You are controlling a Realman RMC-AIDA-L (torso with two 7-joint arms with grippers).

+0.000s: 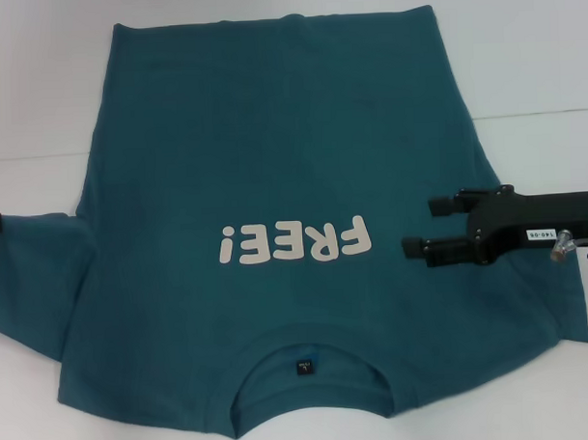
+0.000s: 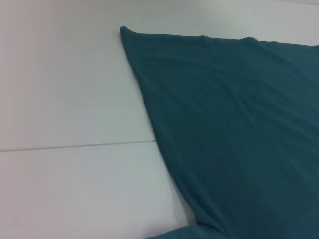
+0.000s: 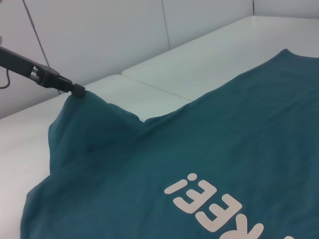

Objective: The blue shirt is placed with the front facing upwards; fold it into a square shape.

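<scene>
The blue shirt [image 1: 273,182] lies face-up across the white surface [image 1: 520,58]. The left claw [image 3: 77,89] pinches the sleeve at nine o'clock; the right claw [image 1: 420,225] hovers released at three o'clock. Sleeve folding starts; next, carry that sleeve inward.

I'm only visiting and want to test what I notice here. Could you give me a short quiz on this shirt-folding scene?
1. True or false: the blue shirt lies with its FREE! lettering face down.
2. Which part of the shirt does the left pincer pinch? A. collar B. sleeve C. bottom hem
3. Fill in: the right pincer, over the shirt's side, has its jaws ___.
Key: 1 false; 2 B; 3 open.
</scene>
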